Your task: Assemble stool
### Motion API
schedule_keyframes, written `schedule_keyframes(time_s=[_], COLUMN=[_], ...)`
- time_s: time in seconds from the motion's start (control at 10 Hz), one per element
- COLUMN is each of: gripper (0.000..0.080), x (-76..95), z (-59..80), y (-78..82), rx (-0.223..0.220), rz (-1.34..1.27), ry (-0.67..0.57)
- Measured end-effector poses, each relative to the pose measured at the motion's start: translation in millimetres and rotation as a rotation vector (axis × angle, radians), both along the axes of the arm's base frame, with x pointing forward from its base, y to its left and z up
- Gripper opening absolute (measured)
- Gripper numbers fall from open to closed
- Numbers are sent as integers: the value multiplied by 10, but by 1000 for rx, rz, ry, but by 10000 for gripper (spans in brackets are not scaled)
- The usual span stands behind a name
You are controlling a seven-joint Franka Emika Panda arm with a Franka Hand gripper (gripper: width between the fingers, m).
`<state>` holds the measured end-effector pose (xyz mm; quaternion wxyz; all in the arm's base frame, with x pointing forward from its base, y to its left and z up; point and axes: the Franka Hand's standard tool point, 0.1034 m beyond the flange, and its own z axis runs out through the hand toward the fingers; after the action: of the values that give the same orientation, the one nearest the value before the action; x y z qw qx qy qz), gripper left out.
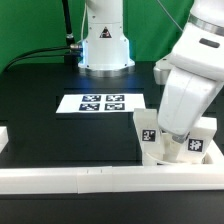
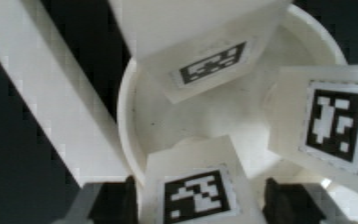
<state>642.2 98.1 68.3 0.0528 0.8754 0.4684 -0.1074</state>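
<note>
My gripper [image 1: 172,140] is low at the corner on the exterior view's right, but my big white arm [image 1: 190,80] covers it there, so I cannot see its tips from outside. In the wrist view, the dark fingers [image 2: 98,200] only peek in at the edge, one on each side of a tagged leg block [image 2: 197,194]. I cannot tell if they are squeezing that block or just sitting beside it.

The round seat [image 2: 247,110] fills most of the wrist view, and its far side is cut off. Two more leg blocks lean inside it, one higher up [image 2: 208,62] and one at the side [image 2: 336,110] that runs out of the picture. In the exterior view I can see two tagged blocks [image 1: 150,128], one on either side of my arm.

A long white border rail [image 1: 80,177] runs along the front. The marker board [image 1: 102,102] lies flat on the black table [image 1: 50,130], well apart from the stool parts.
</note>
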Motion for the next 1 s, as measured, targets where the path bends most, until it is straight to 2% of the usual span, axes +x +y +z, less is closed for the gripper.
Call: schedule_keyframes(time_s=[0.4,0.6,0.9,1.0], gripper=[342,343,343,343], x=[-46,-44,18,6], z=[-4,11,11,7], y=[1,13,-31,-42], rx=[-53,-104,-70,-75], rz=[-350,-720,-1169,-1205], ry=[-50,-128,-208,-214])
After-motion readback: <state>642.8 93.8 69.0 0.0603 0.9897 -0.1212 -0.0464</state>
